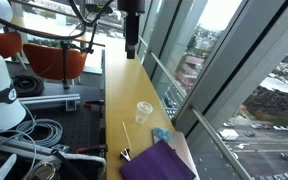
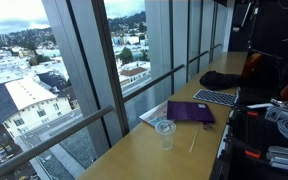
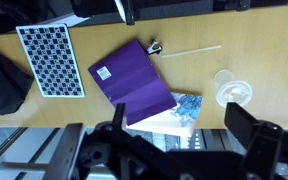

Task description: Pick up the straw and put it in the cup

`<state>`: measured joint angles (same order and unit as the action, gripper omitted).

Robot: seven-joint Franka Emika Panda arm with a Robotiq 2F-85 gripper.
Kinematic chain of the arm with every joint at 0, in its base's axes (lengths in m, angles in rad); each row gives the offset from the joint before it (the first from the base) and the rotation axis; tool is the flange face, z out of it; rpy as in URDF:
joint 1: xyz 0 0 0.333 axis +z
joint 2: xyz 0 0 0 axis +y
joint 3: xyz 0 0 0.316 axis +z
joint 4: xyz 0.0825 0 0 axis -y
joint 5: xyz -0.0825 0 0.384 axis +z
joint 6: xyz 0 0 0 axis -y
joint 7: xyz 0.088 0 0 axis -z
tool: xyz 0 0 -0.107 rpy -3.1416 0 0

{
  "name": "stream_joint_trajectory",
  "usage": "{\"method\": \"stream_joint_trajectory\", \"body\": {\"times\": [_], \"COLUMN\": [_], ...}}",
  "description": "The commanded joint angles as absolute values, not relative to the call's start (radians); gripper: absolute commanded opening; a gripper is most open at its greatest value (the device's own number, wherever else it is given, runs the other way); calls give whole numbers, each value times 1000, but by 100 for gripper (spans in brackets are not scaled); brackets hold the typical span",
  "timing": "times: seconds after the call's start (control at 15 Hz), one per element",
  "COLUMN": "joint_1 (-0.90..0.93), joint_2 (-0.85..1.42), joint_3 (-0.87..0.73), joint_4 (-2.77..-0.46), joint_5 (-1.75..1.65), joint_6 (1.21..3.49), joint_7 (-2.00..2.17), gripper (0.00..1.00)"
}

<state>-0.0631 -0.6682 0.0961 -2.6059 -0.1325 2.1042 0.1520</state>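
Note:
A thin clear straw [image 3: 192,50] lies flat on the wooden counter; in an exterior view it shows as a pale line [image 1: 127,135]. A clear plastic cup [image 3: 232,90] stands upright beside it, seen in both exterior views [image 1: 144,110] [image 2: 165,130]. My gripper [image 3: 184,140] is open and empty, high above the counter, with its two dark fingers at the bottom of the wrist view. In an exterior view it [image 1: 131,48] hangs well above the counter, beyond the cup. It touches nothing.
A purple notebook [image 3: 132,82] lies on a white booklet [image 3: 179,112] near the straw. A patterned board [image 3: 50,60] and a black bag [image 3: 4,80] lie further along. Window glass and a rail [image 1: 169,85] border the counter; cables and equipment [image 1: 34,130] lie on the other side.

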Motion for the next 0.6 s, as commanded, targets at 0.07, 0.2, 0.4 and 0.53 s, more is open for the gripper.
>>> {"method": "stream_joint_trajectory", "body": {"times": [0.07, 0.2, 0.4, 0.53], "joint_1": [-54, -52, -34, -21], "joint_2": [-667, -652, -610, -471], "joint_3": [89, 57, 47, 46], "joint_4": [-2603, -2702, -2848, -2811], "joint_5": [-138, -54, 73, 163], "joint_6": [2100, 2254, 2423, 2513], "joint_7": [157, 223, 273, 306], "gripper": [100, 100, 100, 100]}}
